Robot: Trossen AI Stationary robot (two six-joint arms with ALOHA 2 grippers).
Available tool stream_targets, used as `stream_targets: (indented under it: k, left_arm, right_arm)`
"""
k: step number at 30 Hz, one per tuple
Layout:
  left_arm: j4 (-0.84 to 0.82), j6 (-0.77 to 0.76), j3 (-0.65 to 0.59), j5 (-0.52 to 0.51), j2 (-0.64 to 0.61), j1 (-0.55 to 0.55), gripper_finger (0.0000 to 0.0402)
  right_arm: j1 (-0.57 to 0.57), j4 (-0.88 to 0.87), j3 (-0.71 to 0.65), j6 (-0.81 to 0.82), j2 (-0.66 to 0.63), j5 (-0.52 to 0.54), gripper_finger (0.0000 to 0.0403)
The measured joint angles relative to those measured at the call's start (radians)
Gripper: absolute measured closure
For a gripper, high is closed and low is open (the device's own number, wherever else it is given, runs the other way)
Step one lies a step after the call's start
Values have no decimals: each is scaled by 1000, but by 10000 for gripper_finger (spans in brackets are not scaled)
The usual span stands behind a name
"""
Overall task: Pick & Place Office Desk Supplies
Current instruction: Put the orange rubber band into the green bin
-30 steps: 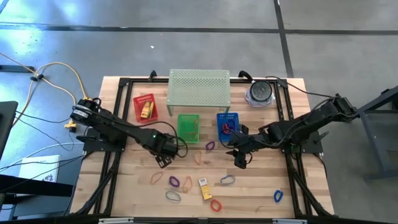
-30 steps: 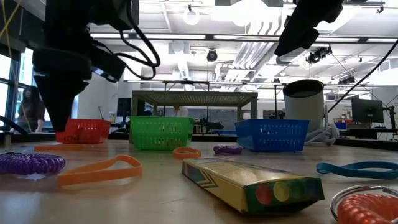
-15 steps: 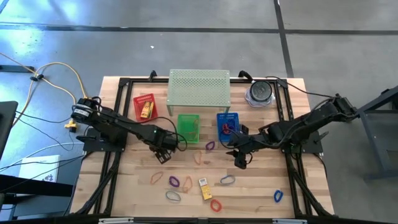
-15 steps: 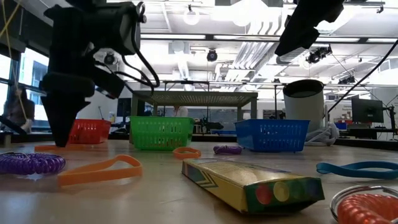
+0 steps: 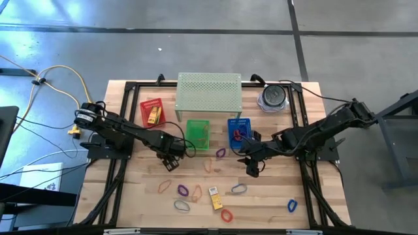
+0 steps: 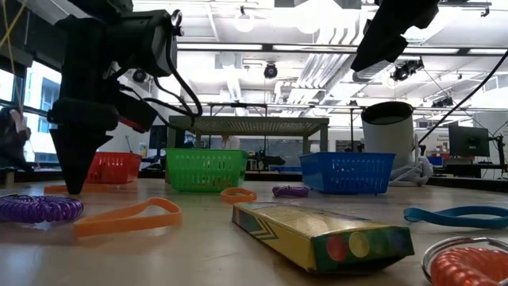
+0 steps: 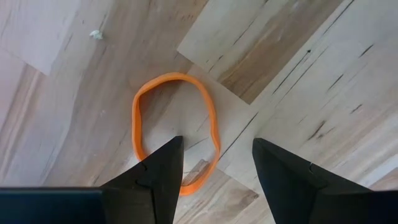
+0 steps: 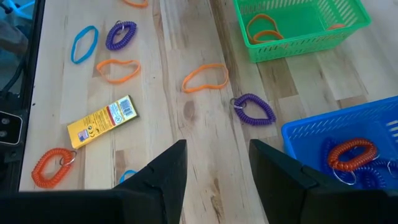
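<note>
We see the sorting partly done: the green basket (image 5: 198, 132) already holds orange loops, the blue basket (image 5: 239, 130) holds a red coil and a blue one, and the red basket (image 5: 152, 112) holds a yellow packet. That suggests each kind of supply has its own basket, which would explain why the rest lie loose on the counter (image 5: 137, 189) toward its front edge, waiting their turn.

Our left end effector (image 5: 171, 158) hangs low over the counter at about 7 o'clock from the green basket, fingers spread and empty. Its wrist view looks straight down on a single orange loop (image 7: 176, 129) lying flat on the wood. One finger tip covers the loop's near rim while the other stands just outside it, so the loop sits partly between the fingers and a little off centre. We judge this a line-up for a pinch on the loop's rim; it is not yet gripped.

Our right end effector (image 5: 252, 165) waits higher, at about 5 o'clock from the blue basket, fingers also spread and holding nothing. Ahead of it in its wrist view lie a purple coil (image 8: 254, 109), another orange loop (image 8: 206, 76), a yellow packet (image 8: 101, 121) and a red coil (image 8: 51, 167), all well apart from its fingers.

In the low view the left end effector's tips point down close to the counter, though we cannot tell whether they touch it.
</note>
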Motion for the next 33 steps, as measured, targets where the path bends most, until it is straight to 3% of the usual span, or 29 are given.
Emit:
stream_targets:
  k: [11,27,33]
  left_arm:
    - [-4,-5,0,34,1,37,225]
    - [-14,45,-12,-28,77,-4,389]
    - [-15,43,-12,-50,77,-25,400]
  right_arm:
    - [0,0,0,0,0,0,241]
    - [0,0,0,1,0,0,241]
    - [0,1,0,1,0,0,241]
